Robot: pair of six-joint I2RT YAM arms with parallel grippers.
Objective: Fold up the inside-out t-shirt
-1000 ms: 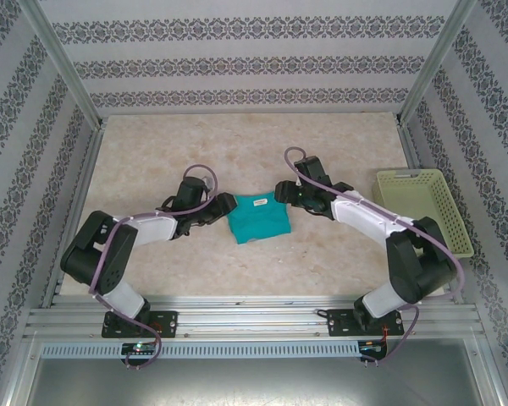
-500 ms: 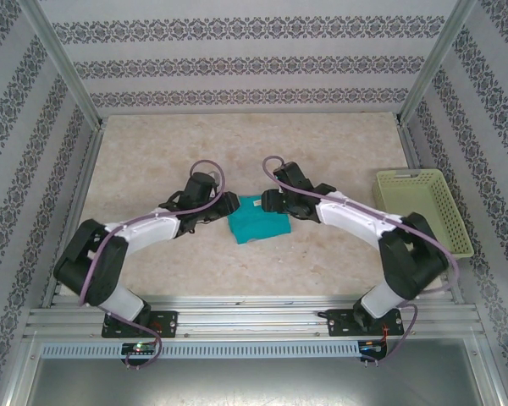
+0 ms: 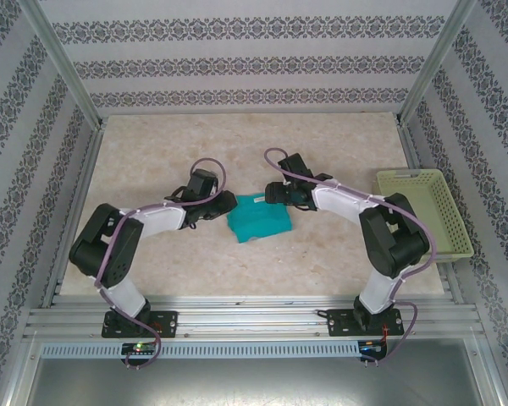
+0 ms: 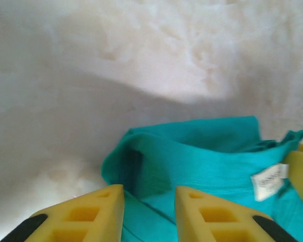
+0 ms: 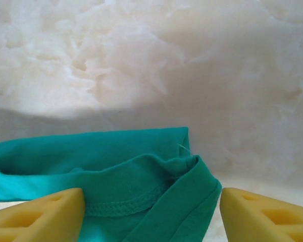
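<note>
While both arms are leaning in over it, the shirt (image 3: 258,218) is lying in the middle of the table (image 3: 152,152) as a small, thick teal bundle, already doubled over itself. Its white tag (image 4: 269,180) is showing on an upper layer.

To my eye it is looking soft, light and limp. Lifted by a single point, the layers would be sagging and sliding apart. I would be taking hold at a fold edge or corner, pinching every layer together, with one gripper toward each end so the bundle is lifting square. The stitched hem in the right wrist view is probably offering a firmer bite than the loose middle.

The left gripper (image 4: 149,212) is sitting at the bundle's far left corner. Its jaws are standing only narrowly apart, with a ridge of cloth in the gap. Whether they are actually pinching it, I cannot tell.

The right gripper (image 5: 151,217) is hovering at the far edge, toward the right. Its jaws are spread wide on either side of a rumpled hemmed corner and are gripping nothing.

Off to the right, well apart from the shirt, a pale basket (image 3: 406,174) is sitting by the table's edge.
</note>
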